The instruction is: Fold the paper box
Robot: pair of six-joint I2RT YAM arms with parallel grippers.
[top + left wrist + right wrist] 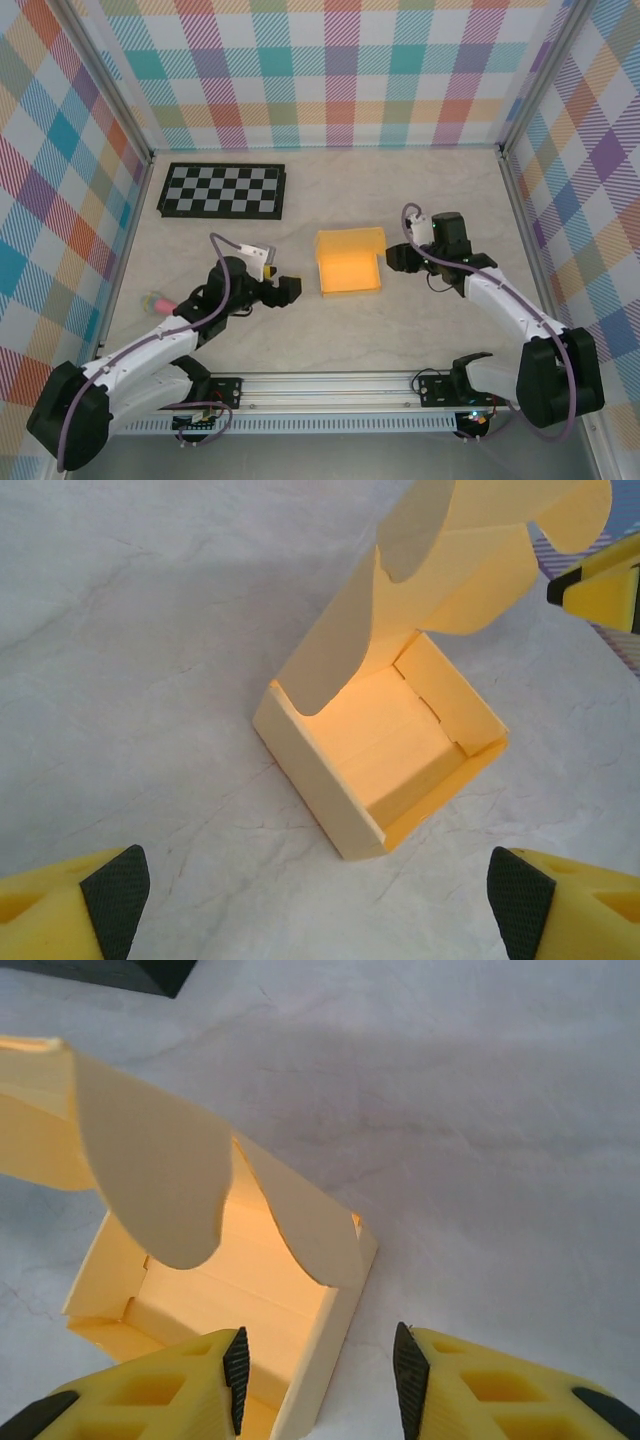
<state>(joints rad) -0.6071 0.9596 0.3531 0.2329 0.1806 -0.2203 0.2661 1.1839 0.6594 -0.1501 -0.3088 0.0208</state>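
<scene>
Scanning the top view from left to right, a small pink item [157,301], too blurred to identify, is lying on the table [330,340] at 9 o'clock of the left arm. A black-and-white checkerboard [221,190] is lying flat at 10 o'clock from the table centre.

The left gripper [291,290] is hovering at 8 o'clock of the paper box [349,262], near it but apart. In the left wrist view its fingers [115,890] are standing spread wide and holding nothing, with the box at 12 o'clock ahead of them.

The paper box is sitting close to the table centre, its tray upright and open at the top. Its lid flap [450,570], with rounded ears, is rising from the 12 o'clock edge. The tray is showing only its own bare card floor and folded-in wall panels.

The right gripper [392,257] is sitting at 3 o'clock of the box. In the right wrist view its jaws are standing spread and clear of the box, with no pad inside the tray.
</scene>
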